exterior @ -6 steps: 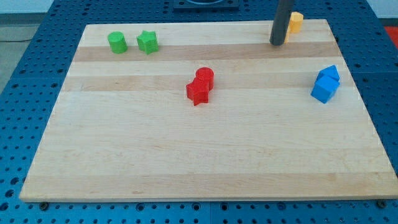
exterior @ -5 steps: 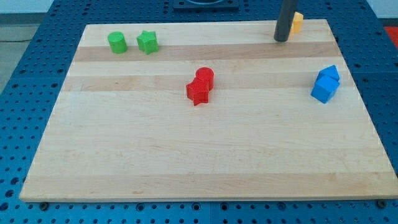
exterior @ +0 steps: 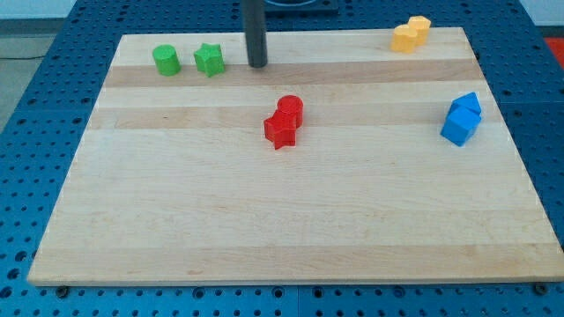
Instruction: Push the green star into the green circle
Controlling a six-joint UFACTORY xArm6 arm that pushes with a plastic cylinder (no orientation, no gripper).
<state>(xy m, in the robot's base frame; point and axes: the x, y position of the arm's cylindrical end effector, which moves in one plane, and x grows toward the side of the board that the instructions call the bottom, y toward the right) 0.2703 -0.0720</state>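
On wooden board point(exterior: 291, 211), my tip point(exterior: 256, 65) stands upright beside green star point(exterior: 209, 60).

The board point(exterior: 291, 211) was pale wood, smooth, with lengthwise grain stripes and a soft sheen. On it, the green star point(exterior: 209, 59), green circle point(exterior: 166, 60) and red blocks point(exterior: 284, 121) looked like matt plastic. The rod above the board was dark and matt.

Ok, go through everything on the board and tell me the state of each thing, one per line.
my tip: on the board, right of the green star, not touching.
green star: beside the green circle, small gap.
red star: touching the red cylinder.
blue blocks: two, touching.
yellow blocks: two, touching.
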